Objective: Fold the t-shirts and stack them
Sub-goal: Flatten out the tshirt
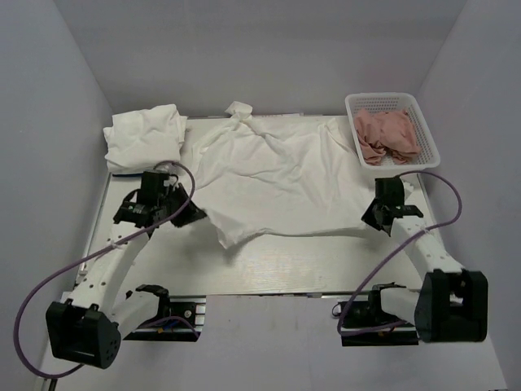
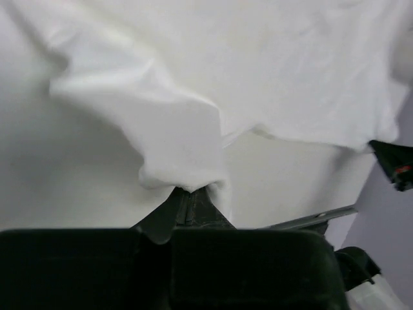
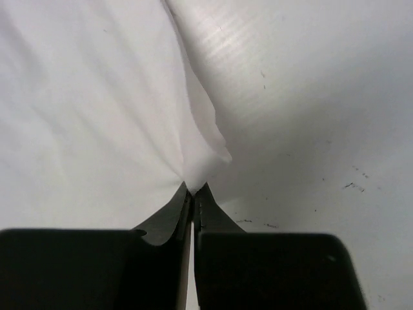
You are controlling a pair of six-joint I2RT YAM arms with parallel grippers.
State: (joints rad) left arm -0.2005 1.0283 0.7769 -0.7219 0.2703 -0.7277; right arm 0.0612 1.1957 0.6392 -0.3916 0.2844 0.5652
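Observation:
A white t-shirt point(image 1: 277, 175) lies spread and creased across the middle of the table, one end bunched at the far edge. My left gripper point(image 1: 198, 214) is shut on its near-left corner; in the left wrist view that cloth point(image 2: 187, 155) rises in a fold from the closed gripper point(image 2: 187, 192). At the near-right edge of the same shirt my right gripper point(image 1: 376, 213) is also shut. The right wrist view shows a peak of fabric point(image 3: 197, 161) pinched at the gripper point(image 3: 193, 187). A second white t-shirt point(image 1: 145, 137) lies folded in a squarish pile at the far left.
A white mesh basket point(image 1: 427, 130) at the far right holds crumpled pink cloth point(image 1: 387, 137). Grey walls close in the table on the left, right and back. Purple cables loop from both arms near the front edge.

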